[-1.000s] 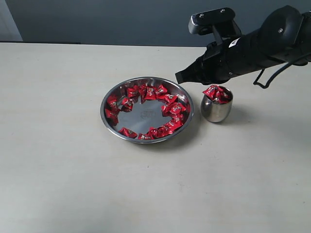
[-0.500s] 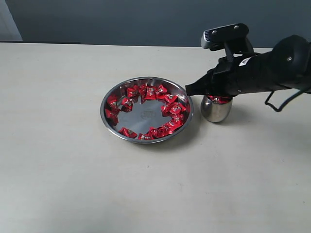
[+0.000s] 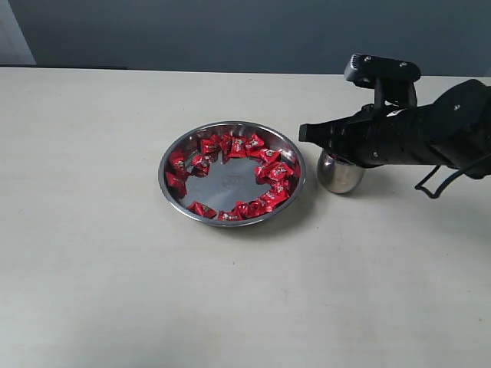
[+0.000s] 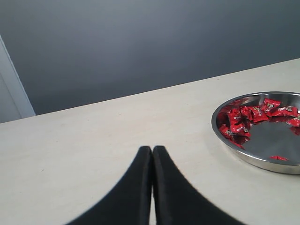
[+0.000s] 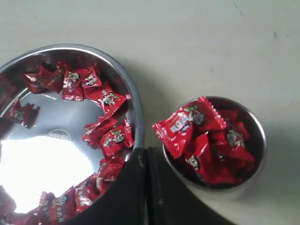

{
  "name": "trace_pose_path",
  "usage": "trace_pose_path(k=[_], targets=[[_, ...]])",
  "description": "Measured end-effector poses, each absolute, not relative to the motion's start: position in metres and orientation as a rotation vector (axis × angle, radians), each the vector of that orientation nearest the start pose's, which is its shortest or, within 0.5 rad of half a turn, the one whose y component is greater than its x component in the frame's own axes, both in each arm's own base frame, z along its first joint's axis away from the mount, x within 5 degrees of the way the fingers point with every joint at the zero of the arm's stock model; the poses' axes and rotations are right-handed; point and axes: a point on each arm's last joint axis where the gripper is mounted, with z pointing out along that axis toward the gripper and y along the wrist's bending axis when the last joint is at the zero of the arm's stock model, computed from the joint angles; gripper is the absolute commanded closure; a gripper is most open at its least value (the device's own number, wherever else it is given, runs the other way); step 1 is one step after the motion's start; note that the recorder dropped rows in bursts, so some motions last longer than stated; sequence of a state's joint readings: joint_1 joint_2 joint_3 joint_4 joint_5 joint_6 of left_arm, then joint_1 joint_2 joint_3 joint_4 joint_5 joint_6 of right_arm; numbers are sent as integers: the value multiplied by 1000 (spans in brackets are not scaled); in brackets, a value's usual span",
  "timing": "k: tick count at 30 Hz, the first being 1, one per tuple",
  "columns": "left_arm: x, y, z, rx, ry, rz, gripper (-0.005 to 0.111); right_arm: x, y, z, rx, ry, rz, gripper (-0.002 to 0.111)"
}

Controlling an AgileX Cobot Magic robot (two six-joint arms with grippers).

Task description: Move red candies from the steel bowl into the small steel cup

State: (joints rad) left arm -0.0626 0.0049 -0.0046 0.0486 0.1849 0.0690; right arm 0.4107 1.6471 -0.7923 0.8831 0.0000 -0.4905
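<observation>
Red candies lie in a ring inside the steel bowl at the table's middle. Right of it stands the small steel cup, its mouth hidden under my right arm. My right gripper is shut and empty, its tip above the gap between bowl and cup. In the right wrist view the shut gripper points between the bowl's rim and the cup, which is filled with red candies; one candy hangs over its rim. My left gripper is shut and empty, left of the bowl.
The pale table runs wide around the bowl and cup. A dark grey wall rises behind its far edge.
My right arm has swung to the right and lower, now covering the cup's mouth in the exterior view. Its gripper stayed shut. Bowl and cup have not moved.
</observation>
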Motion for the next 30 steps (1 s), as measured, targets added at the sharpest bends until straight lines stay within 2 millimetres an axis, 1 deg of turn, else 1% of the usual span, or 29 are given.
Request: trace_pose_path(k=[5,13,19,23,30], targets=[[56,-3,198,143,1663,48,105,293,129,180,117,2392,465,108],[56,-3,198,143,1663,48,105,295,127,184,161,2365,463,108],[56,-3,198,143,1663,48,105,297,126,185,91,2337,405,108],[56,-3,198,143,1663,48,105,297,124,192,27,2295,366,108],[56,-3,198,143,1663,48,105,287,126,211,-244,2259,338,108]])
